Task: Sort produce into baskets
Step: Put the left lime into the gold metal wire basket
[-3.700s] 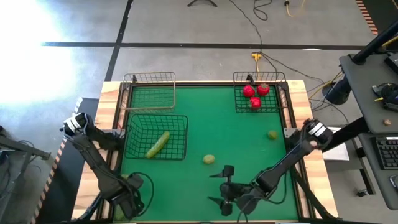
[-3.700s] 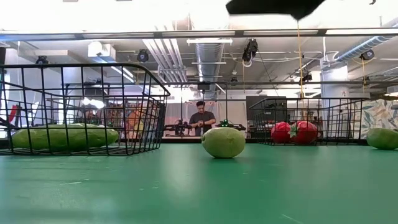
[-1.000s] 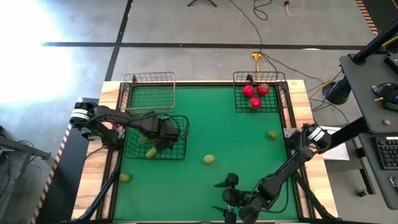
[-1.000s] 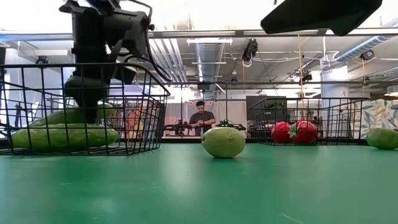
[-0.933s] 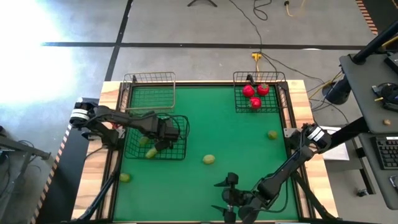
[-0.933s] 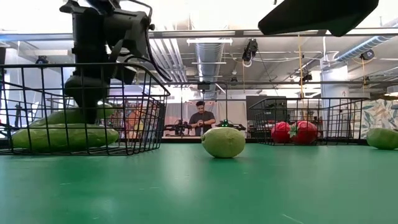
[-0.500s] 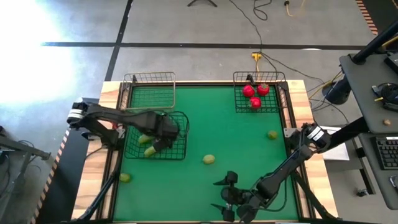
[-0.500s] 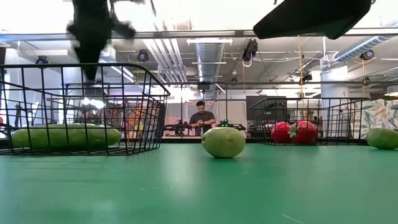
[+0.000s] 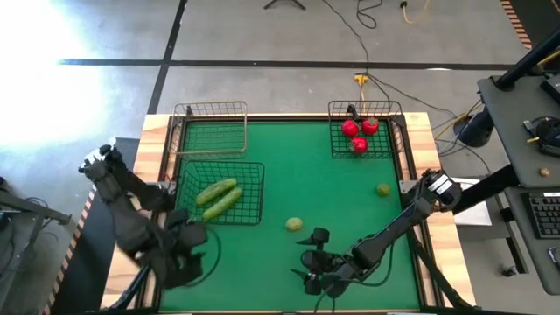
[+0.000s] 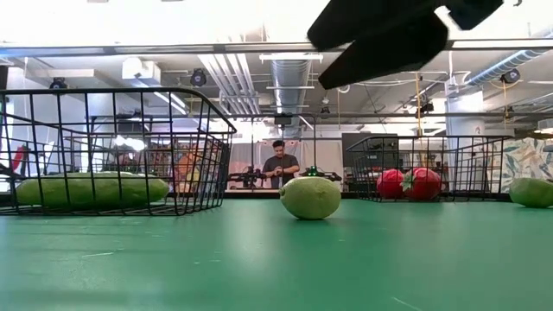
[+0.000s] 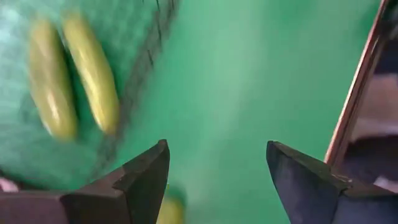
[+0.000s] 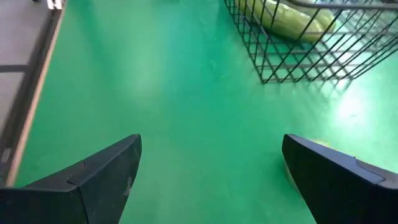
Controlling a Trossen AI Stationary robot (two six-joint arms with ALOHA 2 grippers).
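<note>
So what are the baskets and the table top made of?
The black basket holding the cucumbers looks like thin metal wire, since you can see through its grid. The tan basket looks the same, maybe coated. The table top looks like smooth green matting, slightly shiny, though it might be plastic.

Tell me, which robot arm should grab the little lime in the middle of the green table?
Probably the right. Its open gripper is just near-side of the lime. The left gripper, also open, sits at the table's near left corner, farther off.

high: overhead, straight down | low: tabletop, level — both share cucumber basket (image 9: 220, 193)
</note>
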